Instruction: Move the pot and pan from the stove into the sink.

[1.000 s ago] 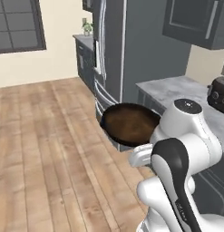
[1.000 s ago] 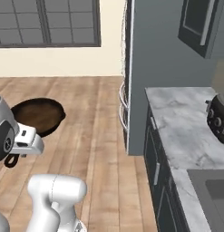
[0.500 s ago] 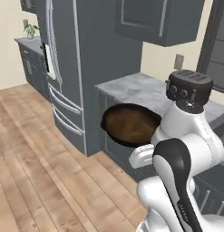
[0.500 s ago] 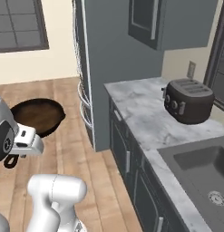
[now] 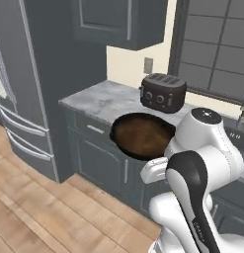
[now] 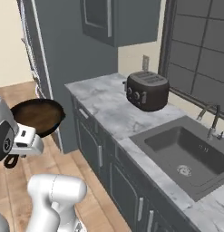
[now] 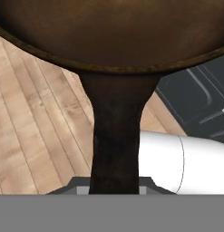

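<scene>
Grey marble tops the desk (image 6: 109, 106) that runs along the wall, with dark cabinet fronts (image 5: 99, 158) below it and a wood-plank floor (image 5: 39, 212) in front. On the desk stands a dark toaster (image 6: 146, 90), just ahead of a gridded window (image 6: 197, 50). Further to the right in the right base view, the sink (image 6: 186, 152) is set into the marble, a grey basin with a drain in its bottom and a curved faucet (image 6: 213, 118) at its far edge. A tall grey refrigerator (image 5: 24, 84) stands at the left end of the desk, and an upper cabinet (image 5: 121, 22) hangs on the wall above.

The pan (image 5: 143, 136) is in the air, held out in front of the white arm, its brownish inside facing up. In the left base view it hangs before the cabinet fronts, near the desk's front edge and below the toaster; in the right base view it sits over the floor, left of the desk and well apart from the sink. From the hand view, the pan's black handle (image 7: 117, 136) runs straight down to the gripper (image 7: 115, 186), which is clamped on its end, the floor planks passing beneath.
</scene>
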